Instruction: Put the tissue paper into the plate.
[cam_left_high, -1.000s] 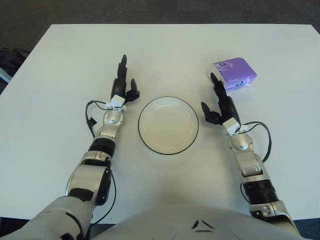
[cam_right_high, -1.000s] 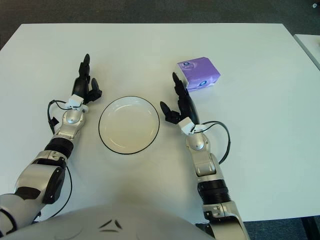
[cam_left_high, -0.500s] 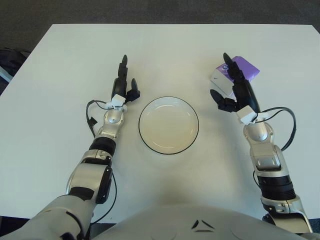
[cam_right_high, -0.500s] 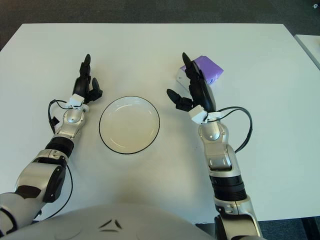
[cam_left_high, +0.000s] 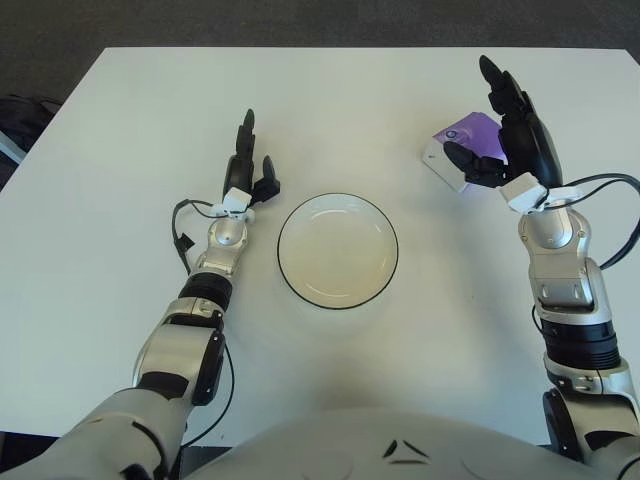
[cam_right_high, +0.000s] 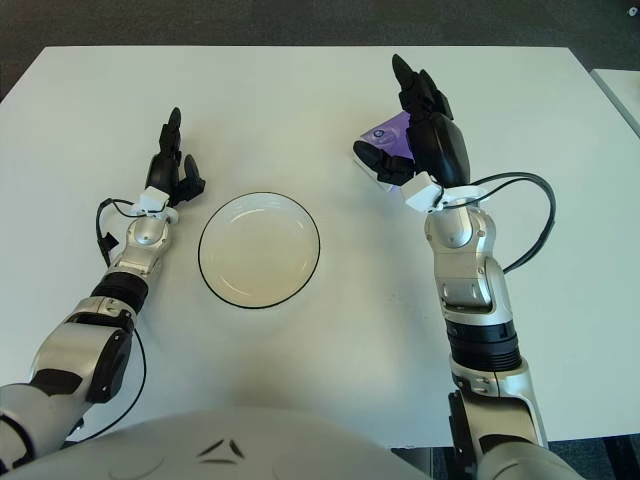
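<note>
plate (cam_left_high: 337, 250) mid-table (cam_left_high: 120, 130); left hand (cam_left_high: 246, 175) just left of plate; tissue pack (cam_left_high: 462, 150) behind-right of plate, right hand (cam_left_high: 515, 140) over it.

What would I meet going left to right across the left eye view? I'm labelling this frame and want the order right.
Left hand, idle beside the plate's left edge → plate → tissue paper → right hand, raised over the pack with its fingers spread.
</note>
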